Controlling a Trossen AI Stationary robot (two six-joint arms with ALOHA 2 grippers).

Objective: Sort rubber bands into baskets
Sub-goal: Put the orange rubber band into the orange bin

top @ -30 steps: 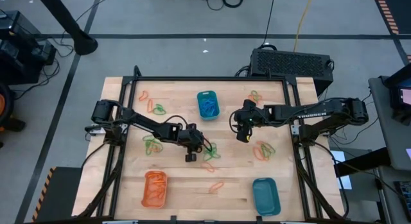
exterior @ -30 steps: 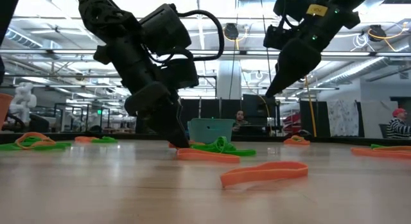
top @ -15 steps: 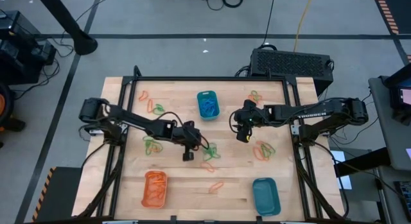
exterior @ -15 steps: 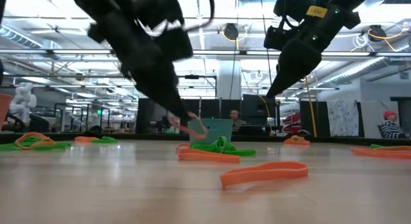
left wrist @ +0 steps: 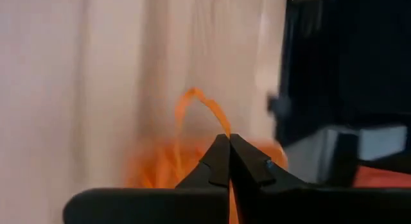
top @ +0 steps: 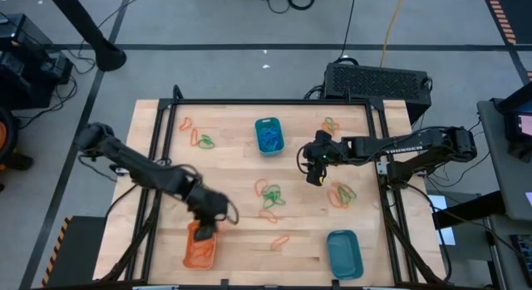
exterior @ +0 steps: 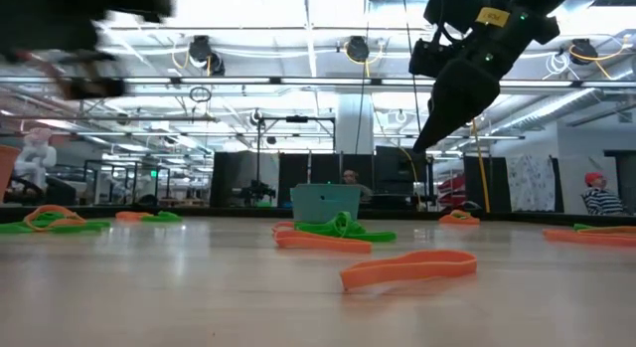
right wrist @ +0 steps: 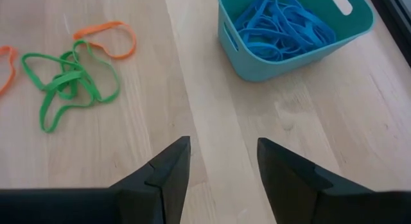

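An orange rubber band [left wrist: 200, 110] sits pinched between the left fingers [left wrist: 218, 161].

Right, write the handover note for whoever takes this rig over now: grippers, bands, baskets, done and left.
Left gripper: shut on a thin orange rubber band, over the small orange plastic basket at the table's front left.
Right gripper: open, empty, hanging above the table right of the teal-blue plastic basket at the back.
Done: that back basket holds blue bands; the orange one holds orange bands.
Left: drop the held band. The second teal-blue basket, front right, looks empty. Loose orange and green bands lie mid-table, with more at back left, back right and by the right arm.
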